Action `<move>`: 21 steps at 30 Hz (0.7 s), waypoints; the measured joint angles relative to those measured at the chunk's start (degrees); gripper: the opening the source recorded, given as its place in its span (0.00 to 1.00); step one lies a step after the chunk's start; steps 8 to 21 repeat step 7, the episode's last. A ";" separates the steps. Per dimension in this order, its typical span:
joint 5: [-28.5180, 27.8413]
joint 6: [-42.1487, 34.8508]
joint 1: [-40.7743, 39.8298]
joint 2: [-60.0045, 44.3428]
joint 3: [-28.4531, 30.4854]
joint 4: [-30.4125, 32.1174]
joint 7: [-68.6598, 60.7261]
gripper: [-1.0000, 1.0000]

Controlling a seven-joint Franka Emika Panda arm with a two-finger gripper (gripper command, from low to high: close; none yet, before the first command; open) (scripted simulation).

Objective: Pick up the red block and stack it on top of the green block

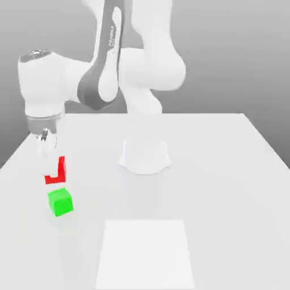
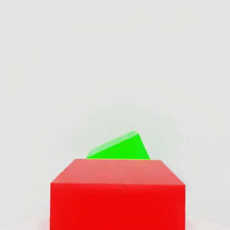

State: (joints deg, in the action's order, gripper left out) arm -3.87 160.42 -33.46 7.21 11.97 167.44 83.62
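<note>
Pale tabletop (image 1: 226, 198): its near stretch lies closest to the exterior view's camera; the side edge at the exterior view's left is the nearer one to the blocks, with bare surface between. Wide open room lies toward the exterior view's right.
White jointed robot arm (image 1: 144, 62): reaches over from its base to the blocks. The base is well apart from them, so the carry looks unlikely to crowd it.
White flat rectangle (image 1: 144, 255): on the near part of the table, off to one side of the blocks; probably no obstacle.
Pale two-finger gripper (image 1: 55, 175): narrowed onto the red block, pointing down. A shallow or off-centre pinch could let the cube turn or slip on the way up.
Bright red matte cube (image 2: 117, 206): between the fingers, near the green cube. Whether it is clear of the table, I cannot tell. Moved across before it is high enough, it would likely strike its neighbour.
Bright green matte cube (image 1: 60, 203): on the table, nearer the exterior view's camera than the red one and turned at an angle to it. That mismatch leaves corners overhanging; poor centring or an early release could tip the stack. A lowering finger could also nudge it, so straight up, across, then straight down seems safest.
</note>
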 joint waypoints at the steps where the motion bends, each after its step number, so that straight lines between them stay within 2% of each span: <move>1: 0.97 1.92 0.24 -2.00 0.06 -0.05 -0.66 0.00; 3: 3.57 5.84 0.82 -6.11 -0.13 -0.18 -2.44 0.00; 4: 4.78 7.35 0.82 -7.71 -0.59 -0.23 -3.27 1.00; 21: 4.77 7.35 1.59 -7.71 -0.60 -0.23 -3.27 1.00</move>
